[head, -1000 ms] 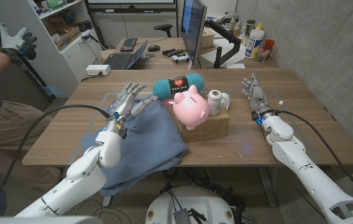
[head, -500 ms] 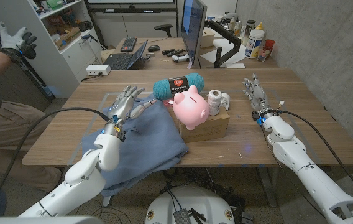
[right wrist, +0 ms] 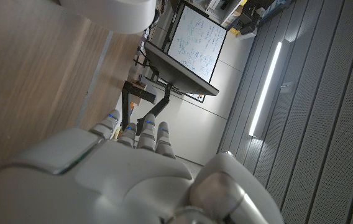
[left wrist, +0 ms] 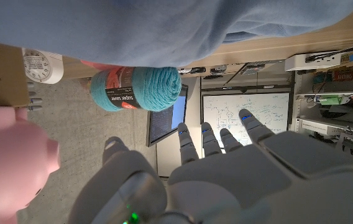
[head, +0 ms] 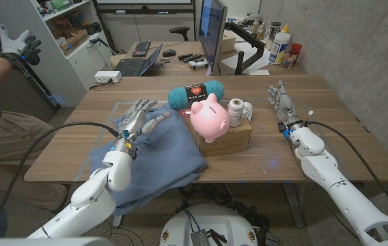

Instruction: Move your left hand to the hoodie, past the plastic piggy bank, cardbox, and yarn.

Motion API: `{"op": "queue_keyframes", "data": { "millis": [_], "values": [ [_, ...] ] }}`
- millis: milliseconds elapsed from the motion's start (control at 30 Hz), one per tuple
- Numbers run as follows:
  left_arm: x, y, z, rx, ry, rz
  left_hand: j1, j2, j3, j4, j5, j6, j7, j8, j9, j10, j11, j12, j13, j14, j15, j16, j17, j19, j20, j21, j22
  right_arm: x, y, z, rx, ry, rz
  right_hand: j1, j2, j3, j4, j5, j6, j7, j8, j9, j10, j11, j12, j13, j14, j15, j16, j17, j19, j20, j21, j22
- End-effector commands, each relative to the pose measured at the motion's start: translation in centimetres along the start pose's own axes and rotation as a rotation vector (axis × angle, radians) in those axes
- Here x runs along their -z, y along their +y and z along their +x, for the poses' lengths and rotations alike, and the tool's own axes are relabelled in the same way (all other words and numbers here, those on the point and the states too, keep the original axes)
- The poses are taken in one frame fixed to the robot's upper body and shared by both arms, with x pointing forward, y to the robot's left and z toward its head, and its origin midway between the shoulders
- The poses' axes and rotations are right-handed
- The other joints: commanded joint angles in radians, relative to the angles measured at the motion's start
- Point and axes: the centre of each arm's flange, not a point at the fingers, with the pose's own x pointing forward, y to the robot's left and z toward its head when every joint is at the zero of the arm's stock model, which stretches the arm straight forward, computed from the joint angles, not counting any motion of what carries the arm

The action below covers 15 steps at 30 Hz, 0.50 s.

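A blue hoodie (head: 160, 154) lies spread on the left half of the table. My left hand (head: 139, 117) hovers over its far edge, fingers apart, holding nothing. The pink piggy bank (head: 210, 117) sits on the cardbox (head: 231, 139) just right of the hoodie. A teal yarn skein (head: 195, 94) lies behind them. In the left wrist view, the hoodie (left wrist: 164, 22), yarn (left wrist: 136, 87), piggy bank (left wrist: 9, 165) and my left hand (left wrist: 226, 168) all appear. My right hand (head: 281, 102) stands open at the table's right side, apart from everything.
A white thread spool (head: 236, 111) stands on the cardbox. A person's gloved hand (head: 18, 42) is raised at the far left, behind the table. A monitor (head: 212, 34) and desks stand beyond the far edge. Bare wood lies around my right arm.
My left hand has drawn slightly back and leftward over the hoodie's far edge. The right arm has not moved.
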Motion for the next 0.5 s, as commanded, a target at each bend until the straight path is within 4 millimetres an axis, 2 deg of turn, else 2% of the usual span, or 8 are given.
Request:
{"op": "queue_keyframes", "data": {
  "millis": [33,500],
  "values": [
    [0.1,-0.7,-0.4,0.019,0.022,-0.015,0.011,0.001,-0.004,-0.003,-0.004,-0.003,-0.001,-0.003,0.005,0.001,0.002,0.006,0.004,-0.004,-0.001,0.003,0.002,0.006,0.001,0.004,0.002,0.0,0.0,0.0,0.002,0.004,-0.019,-0.005,0.0,-0.007,0.002,-0.001,-0.001,0.003,-0.001,0.005,-0.005,0.003,-0.003,0.004,-0.008,0.003,0.004,0.003,-0.006,0.007,-0.002,0.006],
    [-0.1,-1.9,-0.7,0.055,0.024,-0.037,0.013,0.001,-0.005,-0.003,-0.004,-0.006,-0.002,-0.004,0.005,0.001,0.002,0.006,0.004,-0.008,0.001,0.002,0.002,0.005,0.0,0.003,0.002,0.0,0.1,0.0,0.003,0.013,-0.031,-0.006,0.0,-0.008,0.003,0.0,-0.001,0.004,0.0,0.005,-0.004,0.003,-0.002,0.004,-0.012,0.003,0.003,0.003,-0.006,0.006,-0.002,0.006]
  ]
}}
